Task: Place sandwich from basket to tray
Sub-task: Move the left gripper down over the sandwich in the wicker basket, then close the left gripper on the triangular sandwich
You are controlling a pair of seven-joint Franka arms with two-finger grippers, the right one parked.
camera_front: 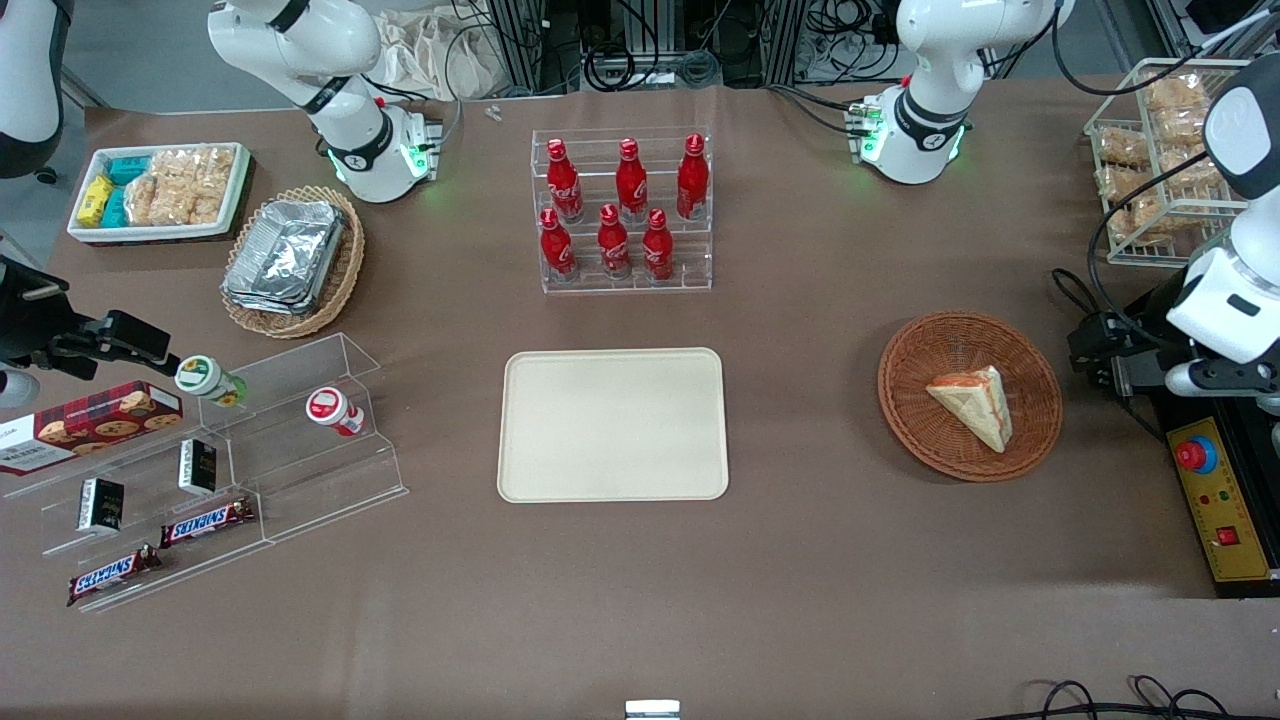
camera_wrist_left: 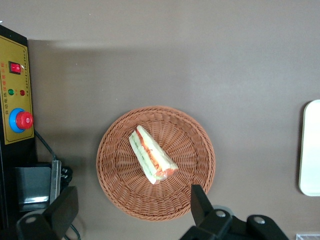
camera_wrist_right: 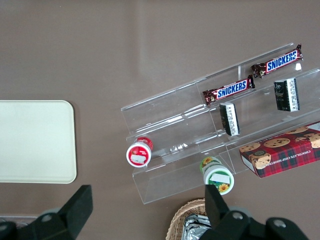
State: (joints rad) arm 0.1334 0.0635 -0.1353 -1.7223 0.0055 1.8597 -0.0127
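Two dark fingers [camera_wrist_left: 200, 200] of the working arm's gripper [camera_wrist_left: 131, 206] stand wide apart with nothing between them, hanging above the worktop [camera_front: 820, 560] just off the rim of the basket [camera_wrist_left: 120, 195]. In the front view the gripper [camera_front: 1100, 350] sits at the working arm's end of the worktop, beside the basket [camera_front: 1030, 440] and clear of it.

Inside that round reddish-brown wicker basket lies the sandwich [camera_wrist_left: 151, 160], a wrapped triangular wedge resting flat on the weave near the middle, its orange-red and green filling showing along one long edge. Seen from the front, the sandwich [camera_front: 975, 400] has its pale bread face up.

Next to the basket, toward the working arm's end, is a yellow control box [camera_front: 1222, 500] with a red emergency button [camera_wrist_left: 23, 120].

Toward the middle of the worktop, well apart from the basket, the cream-beige tray [camera_front: 612, 425] lies flat with nothing on it. Farther from the front camera than the tray, six red bottles [camera_front: 620, 210] stand in a clear rack. Toward the parked arm's end are a clear stepped shelf [camera_front: 250, 450] with snack bars and a tan wicker basket [camera_front: 340, 280] of foil containers.
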